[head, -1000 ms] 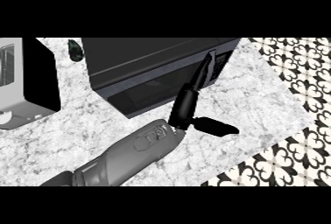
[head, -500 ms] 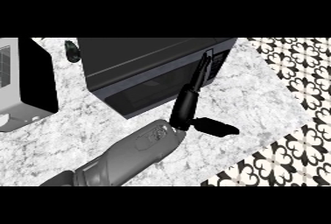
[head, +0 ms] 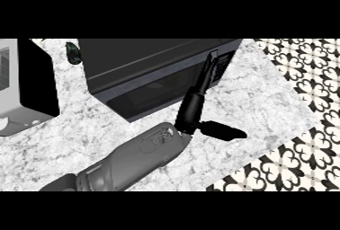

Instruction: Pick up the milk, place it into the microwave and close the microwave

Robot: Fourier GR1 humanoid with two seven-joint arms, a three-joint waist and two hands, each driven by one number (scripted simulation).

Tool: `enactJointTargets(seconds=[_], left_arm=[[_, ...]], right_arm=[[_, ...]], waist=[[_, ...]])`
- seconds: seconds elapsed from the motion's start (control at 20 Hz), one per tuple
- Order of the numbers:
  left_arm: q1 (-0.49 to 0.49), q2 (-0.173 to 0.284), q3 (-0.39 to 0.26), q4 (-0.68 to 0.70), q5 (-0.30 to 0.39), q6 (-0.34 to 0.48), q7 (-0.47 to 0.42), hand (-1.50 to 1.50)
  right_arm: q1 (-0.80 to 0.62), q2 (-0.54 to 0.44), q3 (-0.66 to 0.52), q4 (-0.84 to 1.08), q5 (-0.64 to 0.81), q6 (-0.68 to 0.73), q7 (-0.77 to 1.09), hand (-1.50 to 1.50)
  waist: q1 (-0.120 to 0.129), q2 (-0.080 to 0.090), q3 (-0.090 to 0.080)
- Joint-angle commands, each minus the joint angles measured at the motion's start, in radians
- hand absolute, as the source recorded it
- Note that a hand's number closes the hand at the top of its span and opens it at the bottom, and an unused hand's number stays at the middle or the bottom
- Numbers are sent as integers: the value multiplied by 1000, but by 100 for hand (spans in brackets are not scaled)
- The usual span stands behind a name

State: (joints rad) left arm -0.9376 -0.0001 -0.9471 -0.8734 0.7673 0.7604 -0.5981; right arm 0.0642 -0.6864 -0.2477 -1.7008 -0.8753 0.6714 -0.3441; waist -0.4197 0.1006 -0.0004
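The surface [head: 266,103] looks like polished stone, white mottled with grey veins, smooth throughout. The microwave [head: 143,67] at its far edge has a dark, matt casing with a faintly glossy, glass-like door, while the forearm [head: 129,164] looks like smooth grey plastic or metal with a dull sheen, and the left hand [head: 192,112] is matt black.

L hand [head: 191,112] fingers straight, thumb out sideways, forearm angled up-right.

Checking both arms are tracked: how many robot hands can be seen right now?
1: a left hand at mid-frame, straight fingers laid against the microwave door. No right hand shows; it may be out of frame.
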Motion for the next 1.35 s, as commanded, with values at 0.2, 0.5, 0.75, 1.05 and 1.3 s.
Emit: enactJointTargets(seconds=[0.2, 0.5, 0.75, 1.05, 1.3], left_arm=[[-67, 0, 22, 55, 54, -7, 2, -150], [-34, 0, 39, 67, 126, -5, 24, -150], [-57, 1, -44, 155, 59, 6, 34, -150], [-109, 68, -56, 251, 3, 93, 69, -150], [-136, 52, -71, 282, -13, 109, 102, -150]], right_arm=[[-19, -21, 2, 7, -36, 21, 13, -150], [-28, -27, 6, 5, -61, 25, 21, -150], [-20, -42, 0, 16, -67, 32, 31, -150], [-10, -50, -13, 17, -76, 20, 38, -150], [-9, -61, -28, 9, -90, 18, 39, -150]], waist=[[-4, 2, 1], [-2, 11, -1], [10, 2, 11], [56, -12, 15], [70, -11, 14]])
